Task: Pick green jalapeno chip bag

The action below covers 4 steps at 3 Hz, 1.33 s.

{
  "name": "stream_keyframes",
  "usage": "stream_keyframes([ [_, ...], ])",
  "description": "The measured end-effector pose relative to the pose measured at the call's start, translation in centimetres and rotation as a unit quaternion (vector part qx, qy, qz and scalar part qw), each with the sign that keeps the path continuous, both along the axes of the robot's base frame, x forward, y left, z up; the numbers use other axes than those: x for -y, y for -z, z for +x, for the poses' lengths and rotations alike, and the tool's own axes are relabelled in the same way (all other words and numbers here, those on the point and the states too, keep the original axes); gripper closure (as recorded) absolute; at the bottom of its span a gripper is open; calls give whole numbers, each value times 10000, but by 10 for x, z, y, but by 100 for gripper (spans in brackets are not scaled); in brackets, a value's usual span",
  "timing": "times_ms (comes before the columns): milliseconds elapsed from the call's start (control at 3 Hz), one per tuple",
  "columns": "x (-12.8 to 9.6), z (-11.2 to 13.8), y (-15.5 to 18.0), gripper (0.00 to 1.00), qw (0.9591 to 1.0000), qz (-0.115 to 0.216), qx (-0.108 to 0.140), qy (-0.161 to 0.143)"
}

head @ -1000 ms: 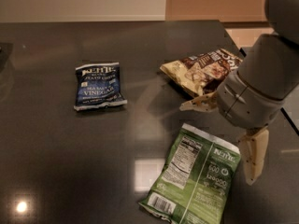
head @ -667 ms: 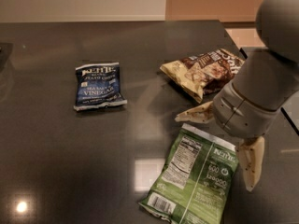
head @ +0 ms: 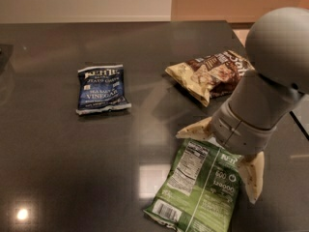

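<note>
The green jalapeno chip bag [head: 195,190] lies flat on the dark table [head: 63,168] at the front right, label side up with a white nutrition label and barcode. My gripper [head: 224,154] is open and hangs over the bag's far end. One tan finger [head: 194,129] points left past the bag's top left corner. The other finger [head: 253,179] points down along the bag's right edge. The grey wrist hides the bag's top edge. The fingers are not closed on the bag.
A smaller blue vinegar bag [head: 101,88] lies at the left centre. A tan-and-brown snack bag [head: 212,74] lies behind the gripper, just beyond the arm. The table's right edge [head: 299,122] runs close by the arm.
The arm has moved lower, over the far end of the green bag. The fingers stay spread and now straddle the bag's top. The bags have not moved.
</note>
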<state>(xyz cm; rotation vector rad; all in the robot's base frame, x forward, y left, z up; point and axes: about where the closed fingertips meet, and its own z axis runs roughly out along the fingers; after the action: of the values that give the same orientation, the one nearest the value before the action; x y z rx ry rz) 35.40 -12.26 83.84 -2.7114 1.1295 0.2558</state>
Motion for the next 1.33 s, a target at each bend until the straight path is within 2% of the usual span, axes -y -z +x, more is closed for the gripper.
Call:
stream_keyframes([
  [333,-2,-1,11,0,9999,-140,45,-90],
  [667,-3,-2,20,18,9994,-286,85,-150],
  [1000,-5,-4,24,41,9987,-450,29,-220],
  [1333,-5,-4,19,65,9987,-449,29,-219],
])
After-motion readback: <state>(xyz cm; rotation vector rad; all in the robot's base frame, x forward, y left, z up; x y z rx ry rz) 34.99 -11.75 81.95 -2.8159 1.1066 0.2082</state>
